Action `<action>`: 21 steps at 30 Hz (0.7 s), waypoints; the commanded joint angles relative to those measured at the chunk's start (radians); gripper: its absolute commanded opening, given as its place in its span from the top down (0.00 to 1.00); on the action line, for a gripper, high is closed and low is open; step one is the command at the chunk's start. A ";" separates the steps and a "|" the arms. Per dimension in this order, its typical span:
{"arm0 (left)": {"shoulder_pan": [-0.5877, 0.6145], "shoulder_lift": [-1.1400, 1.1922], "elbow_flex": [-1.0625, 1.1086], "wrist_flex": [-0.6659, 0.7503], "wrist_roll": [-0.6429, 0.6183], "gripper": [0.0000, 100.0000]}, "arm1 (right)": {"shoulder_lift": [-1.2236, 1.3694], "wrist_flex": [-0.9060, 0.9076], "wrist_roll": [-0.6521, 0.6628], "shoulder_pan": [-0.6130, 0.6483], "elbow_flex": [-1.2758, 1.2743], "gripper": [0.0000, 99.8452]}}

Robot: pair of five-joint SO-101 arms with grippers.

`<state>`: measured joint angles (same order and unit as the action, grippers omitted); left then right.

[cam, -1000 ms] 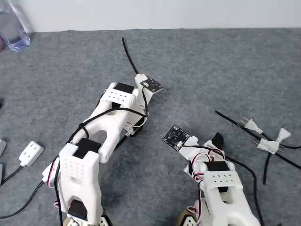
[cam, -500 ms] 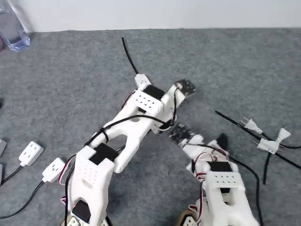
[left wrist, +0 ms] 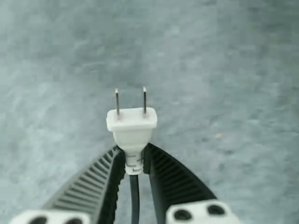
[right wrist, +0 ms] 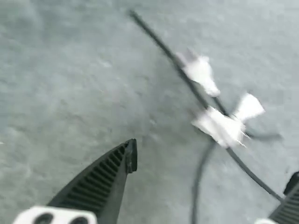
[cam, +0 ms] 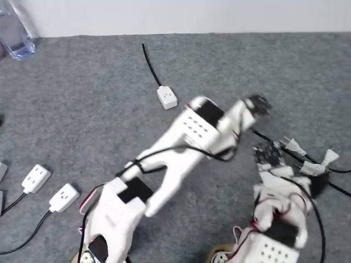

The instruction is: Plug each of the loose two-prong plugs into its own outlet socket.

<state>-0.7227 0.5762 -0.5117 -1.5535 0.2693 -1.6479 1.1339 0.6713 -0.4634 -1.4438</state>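
Left gripper is pinched on a white two-prong plug, grabbing it low on the neck where the black cord comes out. That's deliberate. The body and both prongs stick out clear past the fingertips, pointing away from the wrist, so nothing of mine should get between the prongs and a socket face.

In the high view the left arm is stretched out long across the grey mat. Its gripper end is well off to the right of the lone outlet socket. So the plug is over there too, looks lifted off the mat, nowhere near the slots yet. My guess is the next bit is carrying it further right, away from that socket, to meet the right gripper.

Right gripper is spread wide with nothing in it. It's even further right of the socket and nearer my side, hovering near the three loose plugs lying on their cords.
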 commanded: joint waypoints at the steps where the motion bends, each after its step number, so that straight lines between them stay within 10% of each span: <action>1: -0.072 -0.006 -0.035 -0.008 -0.008 0.99 | -0.186 0.084 0.069 -0.131 -0.012 0.52; 15: -0.140 0.115 -0.039 0.083 -0.008 0.97 | -0.168 -0.061 0.144 -0.219 -0.239 0.52; 21: -0.138 0.173 -0.039 0.078 -0.008 0.75 | -0.168 -0.061 0.144 -0.219 -0.239 0.52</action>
<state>-0.8608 0.7587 -0.5178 -1.4922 0.2693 -1.7998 1.0940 0.8124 -0.6751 -1.6678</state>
